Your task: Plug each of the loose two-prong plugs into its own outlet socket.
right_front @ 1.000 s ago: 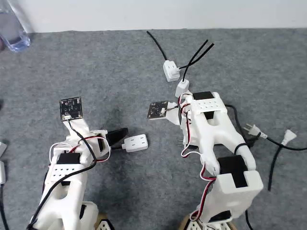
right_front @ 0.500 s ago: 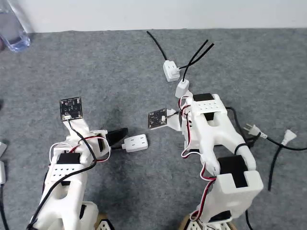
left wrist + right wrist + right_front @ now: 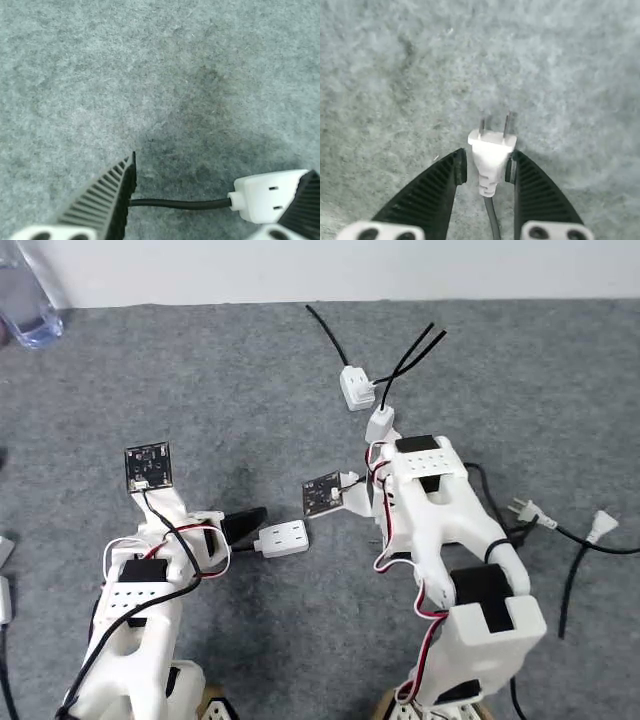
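Observation:
In the right wrist view my right gripper (image 3: 487,159) is part open around a white two-prong plug (image 3: 491,149), its prongs pointing away over the grey carpet. In the high view that arm (image 3: 440,500) stands right of centre and covers its gripper. A white outlet socket (image 3: 283,537) lies on the carpet just left of it, beside my left gripper's black finger (image 3: 244,523). In the left wrist view my left gripper (image 3: 222,167) is open, with the socket (image 3: 265,200) against one finger and its black cord (image 3: 180,203) crossing the gap.
A second white socket (image 3: 355,387) and a white plug (image 3: 380,424) with black cords lie at the back centre. Two white plugs (image 3: 603,525) lie at the right. A clear bottle (image 3: 25,300) stands at the back left corner.
The right arm has swung left and nearer, closing on the plug. The left arm and socket have not moved.

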Controlling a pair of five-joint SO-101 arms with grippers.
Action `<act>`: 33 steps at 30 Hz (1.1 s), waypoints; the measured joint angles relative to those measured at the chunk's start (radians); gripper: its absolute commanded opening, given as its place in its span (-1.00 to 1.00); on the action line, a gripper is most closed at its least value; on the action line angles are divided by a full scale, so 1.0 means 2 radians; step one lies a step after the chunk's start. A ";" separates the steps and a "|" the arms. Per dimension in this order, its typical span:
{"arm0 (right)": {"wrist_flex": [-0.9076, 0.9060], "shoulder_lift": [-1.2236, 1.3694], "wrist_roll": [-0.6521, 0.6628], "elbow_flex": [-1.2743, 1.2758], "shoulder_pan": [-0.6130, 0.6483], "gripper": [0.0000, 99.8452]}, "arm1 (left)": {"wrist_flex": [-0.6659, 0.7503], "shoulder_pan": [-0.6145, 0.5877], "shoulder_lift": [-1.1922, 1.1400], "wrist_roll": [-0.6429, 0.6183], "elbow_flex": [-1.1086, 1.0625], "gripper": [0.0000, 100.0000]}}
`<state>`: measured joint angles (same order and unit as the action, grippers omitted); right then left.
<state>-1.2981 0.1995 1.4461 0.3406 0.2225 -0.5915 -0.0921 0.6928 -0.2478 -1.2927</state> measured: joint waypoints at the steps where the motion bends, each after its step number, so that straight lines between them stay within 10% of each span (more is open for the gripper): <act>1: 0.000 0.000 0.000 0.000 0.003 -0.75 | 0.000 0.000 0.000 0.000 0.000 -0.09; 33: 0.083 -0.019 0.000 0.074 0.005 -0.98 | 0.000 0.000 0.000 0.000 0.000 -0.09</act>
<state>-1.1324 0.1611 1.4461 0.4879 0.2317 -0.5915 -0.0921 0.6928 -0.2478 -1.2927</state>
